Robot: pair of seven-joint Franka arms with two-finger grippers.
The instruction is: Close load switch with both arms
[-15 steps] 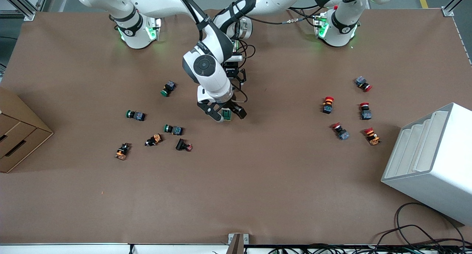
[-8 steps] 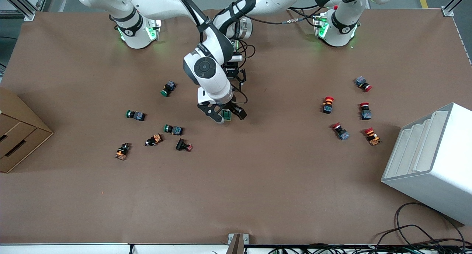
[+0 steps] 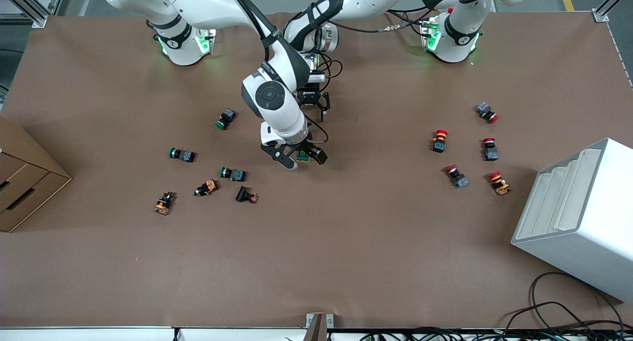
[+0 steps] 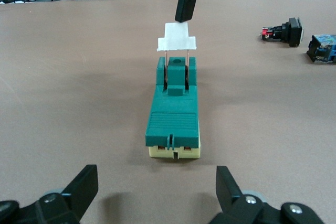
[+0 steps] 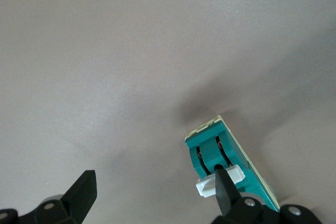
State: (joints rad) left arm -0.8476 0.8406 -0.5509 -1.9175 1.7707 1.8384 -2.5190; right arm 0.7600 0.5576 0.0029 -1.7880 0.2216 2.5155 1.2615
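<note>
The load switch (image 3: pixel 302 156) is a dark green block on a cream base, flat on the brown table near its middle. In the left wrist view the load switch (image 4: pixel 173 116) has its white lever (image 4: pixel 177 42) standing up on two thin rods. My right gripper (image 3: pixel 301 158) is open over the switch, and one black finger (image 5: pixel 227 188) touches the lever (image 5: pixel 210 186) from above. That finger also shows in the left wrist view (image 4: pixel 186 1). My left gripper (image 4: pixel 156 192) is open and empty, low over the table just short of the switch's cream end, in the front view (image 3: pixel 319 107).
Green, orange and black push buttons (image 3: pixel 232 173) lie toward the right arm's end. Several red push buttons (image 3: pixel 456 176) lie toward the left arm's end. A white bin (image 3: pixel 578 217) and a cardboard box (image 3: pixel 24 182) stand at the table's ends.
The right arm's wrist has shifted a little toward its own end, and its gripper has swung slightly over the switch. The left gripper has hardly moved.
</note>
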